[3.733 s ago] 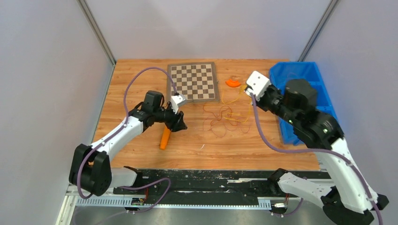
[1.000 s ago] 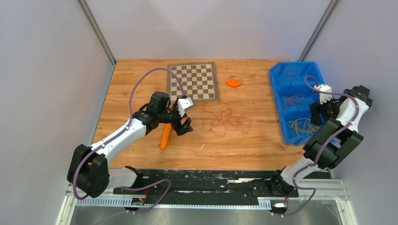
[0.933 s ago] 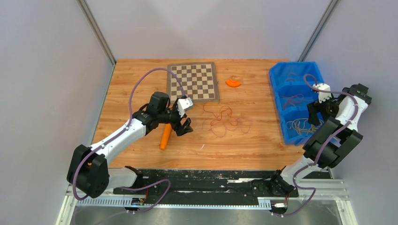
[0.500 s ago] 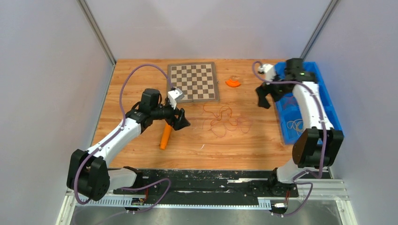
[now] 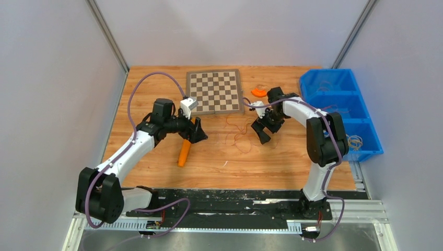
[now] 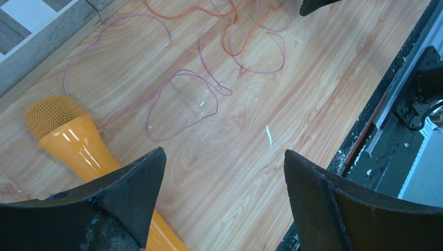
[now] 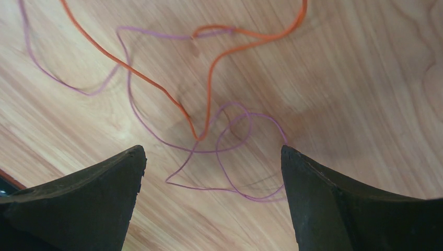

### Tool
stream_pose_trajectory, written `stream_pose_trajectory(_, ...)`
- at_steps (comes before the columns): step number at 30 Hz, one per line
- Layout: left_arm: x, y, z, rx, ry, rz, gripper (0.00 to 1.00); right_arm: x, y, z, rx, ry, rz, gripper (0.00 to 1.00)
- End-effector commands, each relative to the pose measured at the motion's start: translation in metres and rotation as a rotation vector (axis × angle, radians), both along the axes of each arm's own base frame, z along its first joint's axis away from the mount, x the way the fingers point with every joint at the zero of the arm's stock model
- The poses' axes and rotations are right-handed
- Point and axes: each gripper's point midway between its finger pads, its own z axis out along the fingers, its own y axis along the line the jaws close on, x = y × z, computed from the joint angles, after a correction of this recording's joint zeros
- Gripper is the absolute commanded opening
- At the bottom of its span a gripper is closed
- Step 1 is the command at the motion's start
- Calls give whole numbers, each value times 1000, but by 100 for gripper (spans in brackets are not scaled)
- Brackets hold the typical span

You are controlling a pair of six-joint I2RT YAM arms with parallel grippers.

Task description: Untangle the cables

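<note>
The cables lie in a loose tangle on the wooden table between my two grippers. In the right wrist view they are a thin orange strand crossing thin purple loops. My right gripper hovers open just above the tangle's right side, the purple loops lying between its fingers. My left gripper stands open left of the tangle and holds nothing. The strands lie ahead of it.
An orange microphone-shaped stick lies under the left gripper, its mesh head beside the left finger. A chessboard and a small orange object sit behind. A blue bin at the right edge holds yellow wire.
My right arm has swung from the blue bin to the tangle at mid-table, and its jaws have opened wider. The left arm has shifted slightly back and left, still open.
</note>
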Motion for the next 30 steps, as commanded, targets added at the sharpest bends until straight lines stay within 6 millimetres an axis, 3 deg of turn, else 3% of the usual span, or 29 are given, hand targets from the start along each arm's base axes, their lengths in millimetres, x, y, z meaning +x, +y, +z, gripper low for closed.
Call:
stream_pose_trajectory(1, 3, -2, 19, -26, -39, -9, 91, 4, -15, 0, -56, -68, 20, 100)
stream_pose_trajectory(4, 4, -2, 18, -25, -42, -11, 91, -10, -22, -17, -82, -30, 23, 99)
stream_pose_trajectory(6, 4, -1, 18, -23, -46, -12, 91, -21, -28, -29, -103, -12, 30, 92)
stream_pose_trajectory(8, 4, -1, 17, -21, -47, -10, 91, -29, -35, -36, -127, -11, 39, 74)
stream_pose_trajectory(9, 4, 0, 18, -21, -49, -8, 90, -33, -38, -36, -141, -12, 42, 60)
stream_pose_trajectory(12, 3, 1, 19, -22, -52, -6, 90, -43, -43, -14, -136, -42, 63, 23)
stream_pose_trajectory(13, 2, 2, 18, -22, -54, -4, 90, -42, -40, 1, -113, -66, 76, 9)
stream_pose_trajectory(14, 2, 2, 19, -24, -59, -4, 90, -41, -36, 22, -80, -97, 83, 1)
stream_pose_trajectory(20, 1, 0, 21, -43, -83, -12, 89, -31, -21, 186, 163, -384, 87, 0)
stream_pose_trajectory(22, 2, -1, 23, -50, -90, -14, 89, -28, -23, 231, 184, -494, 71, 0)
stream_pose_trajectory(25, 6, -3, 28, -58, -112, -17, 89, -24, -29, 285, 214, -610, 29, 0)
stream_pose_trajectory(30, 10, -6, 37, -72, -137, -37, 90, -9, -56, 348, 278, -739, -107, 0)
